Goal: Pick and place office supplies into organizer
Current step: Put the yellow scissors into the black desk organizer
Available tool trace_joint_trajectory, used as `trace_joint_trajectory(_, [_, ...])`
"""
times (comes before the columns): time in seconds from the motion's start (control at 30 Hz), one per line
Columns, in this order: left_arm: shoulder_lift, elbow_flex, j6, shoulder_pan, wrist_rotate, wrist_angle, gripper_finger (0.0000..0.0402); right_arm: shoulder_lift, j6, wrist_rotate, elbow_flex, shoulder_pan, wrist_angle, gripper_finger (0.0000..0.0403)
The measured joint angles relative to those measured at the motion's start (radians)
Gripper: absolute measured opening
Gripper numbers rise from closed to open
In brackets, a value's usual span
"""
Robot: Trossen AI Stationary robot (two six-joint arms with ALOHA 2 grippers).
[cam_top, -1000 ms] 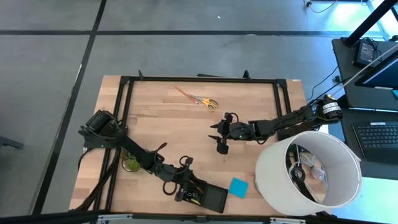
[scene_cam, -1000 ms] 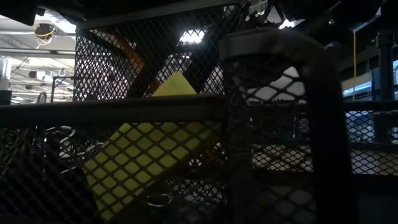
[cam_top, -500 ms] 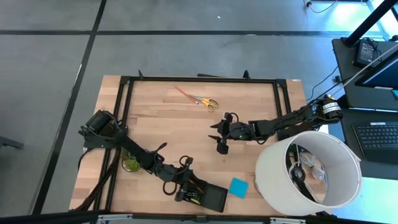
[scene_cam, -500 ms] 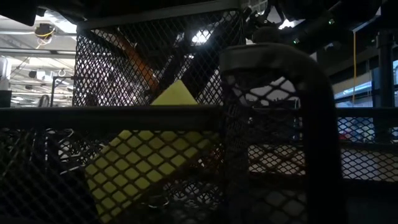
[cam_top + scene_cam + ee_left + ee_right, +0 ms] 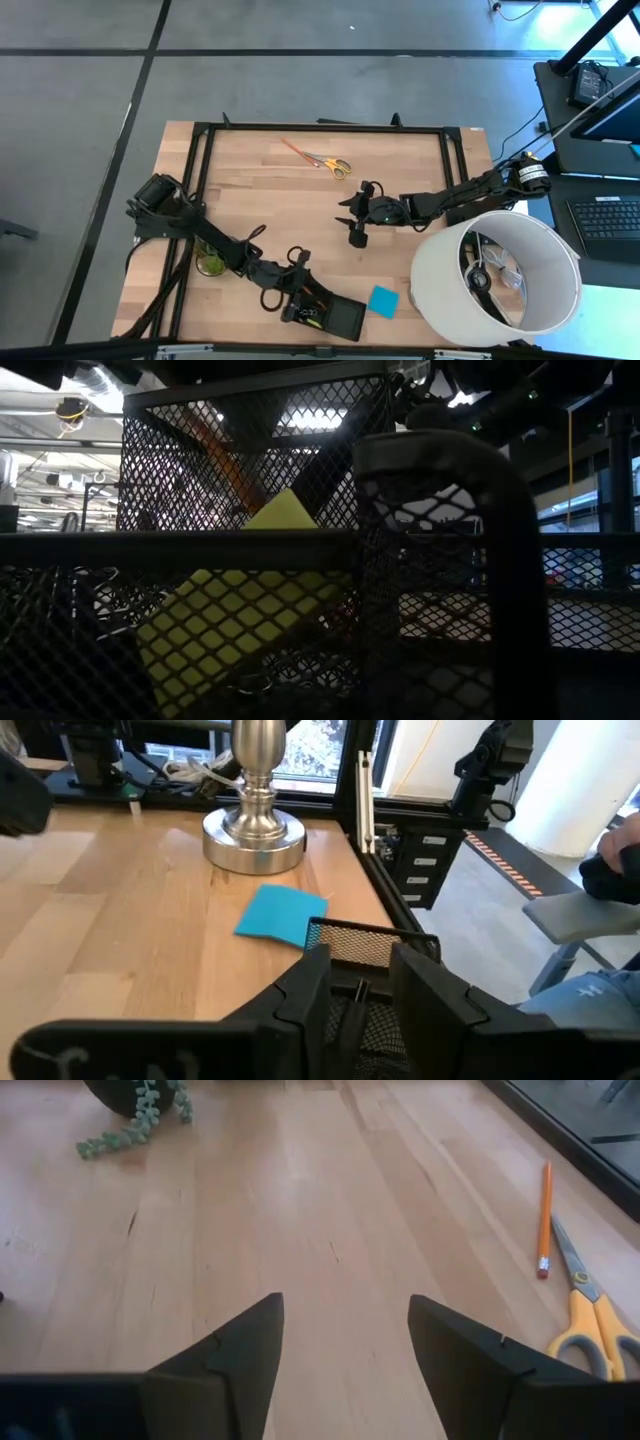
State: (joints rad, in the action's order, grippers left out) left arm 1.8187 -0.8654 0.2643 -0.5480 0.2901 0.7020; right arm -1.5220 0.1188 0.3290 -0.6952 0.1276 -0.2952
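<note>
The organizer (image 5: 340,322) is a black mesh tray at the table's near edge, and its mesh (image 5: 240,545) fills the low view. A yellow block (image 5: 230,620) leans inside it. My left gripper (image 5: 292,303) hangs over the organizer's left end (image 5: 370,932), fingers apart (image 5: 362,960), with a thin black pen (image 5: 358,990) in the gap. The blue note pad (image 5: 383,301) lies flat to the organizer's right. Yellow-handled scissors (image 5: 333,164) and an orange pencil (image 5: 296,150) lie near the far edge. My right gripper (image 5: 357,232) hovers open over the table's middle. My left gripper has the thin black pen (image 5: 358,992) standing in the gap between its two fingers, which slant down over the organizer's left end. Whether either finger touches the pen I cannot tell.
A small green potted plant (image 5: 210,262) stands under the left arm. A large white lampshade (image 5: 497,278) fills the near right corner, its metal base (image 5: 254,835) beyond the note pad (image 5: 283,912). Bare wood lies ahead of my right gripper (image 5: 345,1315), with the scissors (image 5: 590,1320) and pencil (image 5: 545,1220) beyond.
In the low view the dark slanting shapes behind the mesh, above the yellow block, have shifted. The right arm has kept still.
</note>
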Motion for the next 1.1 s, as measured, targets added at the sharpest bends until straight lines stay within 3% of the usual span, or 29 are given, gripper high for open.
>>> trace_joint_trajectory(0.43, [-0.164,0.0,-0.12,0.007,0.04,-0.039,0.0102,0.0,0.001,0.0,0.0,0.0,0.058,0.0218])
trace_joint_trajectory(0.67, [-0.35,-0.001,-0.087,0.078,0.08,-0.392,0.0102,0.0,-0.018,0.0,-0.001,-0.005,0.087,0.0218])
trace_joint_trajectory(0.87, [-0.426,-0.001,-0.075,0.208,0.204,-0.722,0.0102,0.0,-0.024,0.0,-0.001,-0.039,0.089,0.0218])
trace_joint_trajectory(1.1, [-0.423,0.001,-0.108,0.427,0.108,-0.87,0.0102,0.0,-0.024,0.0,-0.001,-0.141,0.097,0.0218])
